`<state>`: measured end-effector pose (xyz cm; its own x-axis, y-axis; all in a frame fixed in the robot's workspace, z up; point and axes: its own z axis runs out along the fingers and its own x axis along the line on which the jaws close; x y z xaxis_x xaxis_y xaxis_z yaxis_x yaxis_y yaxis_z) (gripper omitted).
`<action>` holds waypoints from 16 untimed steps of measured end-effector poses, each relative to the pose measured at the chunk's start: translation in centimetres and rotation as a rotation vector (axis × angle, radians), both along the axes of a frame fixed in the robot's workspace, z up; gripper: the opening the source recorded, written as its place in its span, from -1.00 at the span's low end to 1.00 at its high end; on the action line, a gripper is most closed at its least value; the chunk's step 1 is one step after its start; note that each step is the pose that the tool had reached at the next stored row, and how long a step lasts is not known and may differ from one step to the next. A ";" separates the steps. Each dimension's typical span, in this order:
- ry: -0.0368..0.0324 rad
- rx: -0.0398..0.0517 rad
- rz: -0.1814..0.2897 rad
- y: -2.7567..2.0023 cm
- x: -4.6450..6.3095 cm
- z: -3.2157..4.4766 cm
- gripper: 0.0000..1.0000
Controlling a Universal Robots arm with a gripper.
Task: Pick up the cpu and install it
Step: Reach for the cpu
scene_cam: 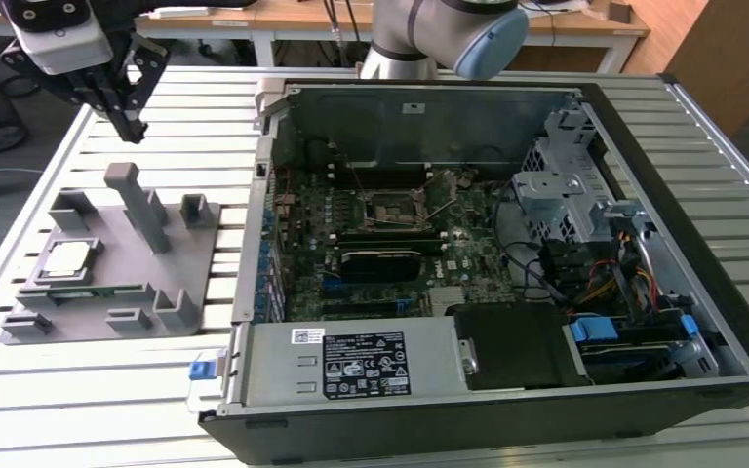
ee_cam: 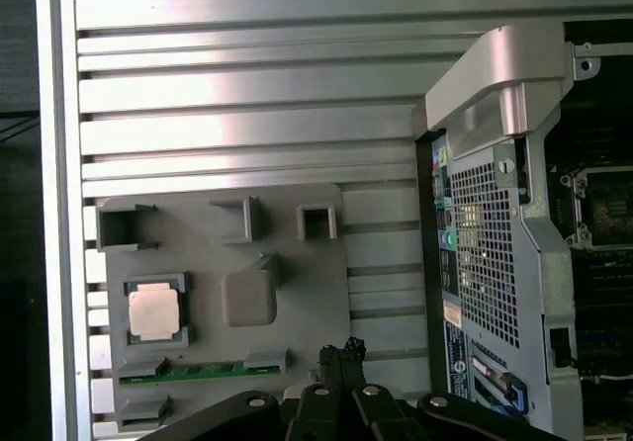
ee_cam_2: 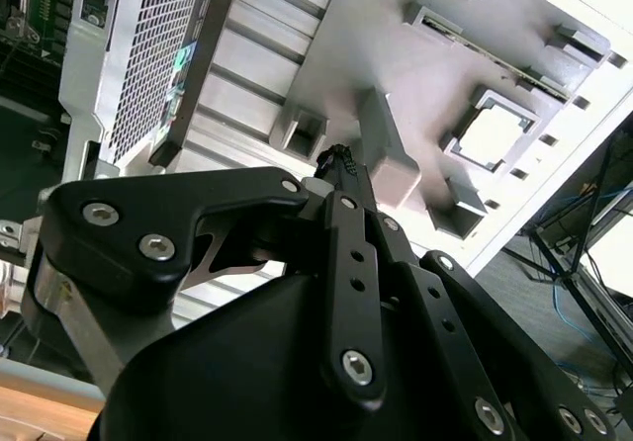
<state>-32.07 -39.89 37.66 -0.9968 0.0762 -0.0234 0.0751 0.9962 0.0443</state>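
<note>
The cpu (scene_cam: 65, 258) is a small silver square lying flat in a recess of the grey fixture plate (scene_cam: 153, 268) at the exterior view's left, outside the computer case. It also appears in the first wrist view (ee_cam: 155, 310) and the second wrist view (ee_cam_2: 492, 134). My gripper (scene_cam: 132, 129) hangs high above the plate's edge nearest the case, well apart from the cpu. Its fingertips (ee_cam: 341, 352) are shut together with nothing between them, as the second wrist view also shows (ee_cam_2: 336, 161). The black-framed motherboard socket (scene_cam: 394, 209) lies uncovered inside the case.
The open computer case (scene_cam: 687, 195) takes up the middle and the exterior view's right of the slatted table (scene_cam: 101, 390). A green memory stick (scene_cam: 89, 291) lies in a slot of the plate near the cpu. A tall grey post rises from the plate.
</note>
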 end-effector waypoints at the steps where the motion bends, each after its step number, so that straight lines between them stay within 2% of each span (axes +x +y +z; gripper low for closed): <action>1: 0.0000 0.0000 0.000 0.00 -0.1 -0.01 -0.79; 16: 0.0000 0.0000 0.000 0.00 -0.9 -0.09 -0.79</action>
<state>-32.96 -39.89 37.58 -0.9968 0.0762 -0.0234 0.0751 0.9962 0.0443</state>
